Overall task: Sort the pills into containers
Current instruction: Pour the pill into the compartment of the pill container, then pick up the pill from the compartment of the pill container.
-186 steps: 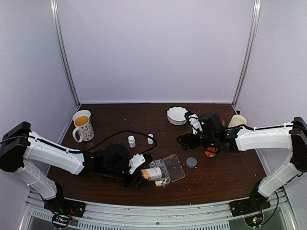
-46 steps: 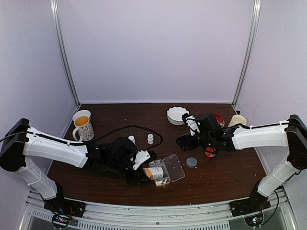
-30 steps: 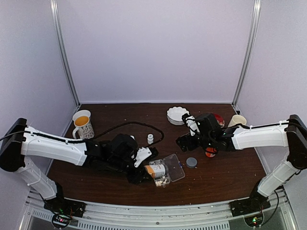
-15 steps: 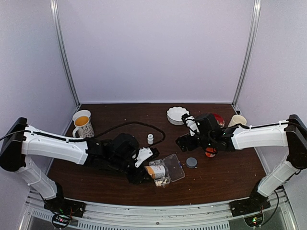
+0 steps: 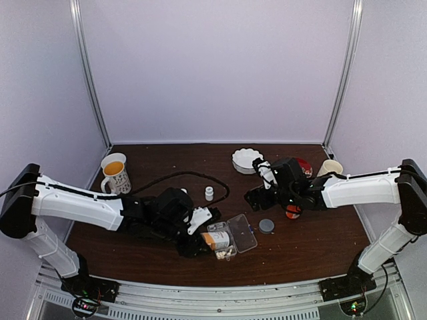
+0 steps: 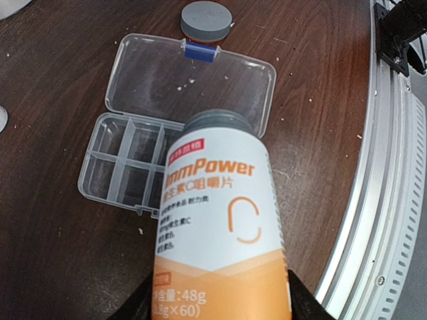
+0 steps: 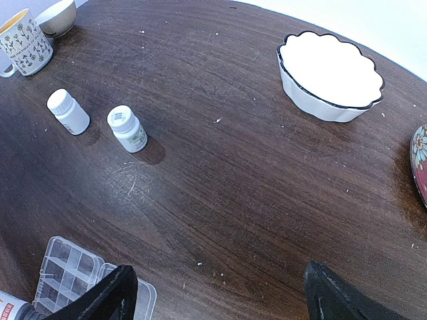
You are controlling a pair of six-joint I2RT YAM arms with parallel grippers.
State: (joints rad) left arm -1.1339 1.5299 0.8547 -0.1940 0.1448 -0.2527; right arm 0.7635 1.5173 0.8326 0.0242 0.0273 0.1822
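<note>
So, your right gripper (image 7: 217,297) hangs wide open and empty, while your left gripper (image 6: 220,308) clamps the tilted orange bottle (image 6: 217,220) over the open organiser box (image 6: 200,87); a few pills (image 5: 224,253) lie in its near cells (image 6: 120,163), but most look unfilled

soft, even light falls from above the table (image 5: 313,243), leaving the pale walls (image 5: 213,67) bright and the dark wood dull, with a faint sheen at its middle. two white bottles (image 7: 127,129) on it cast short, blurry shadows. the rail (image 6: 393,167) along its near edge bows from lens distortion.
</note>
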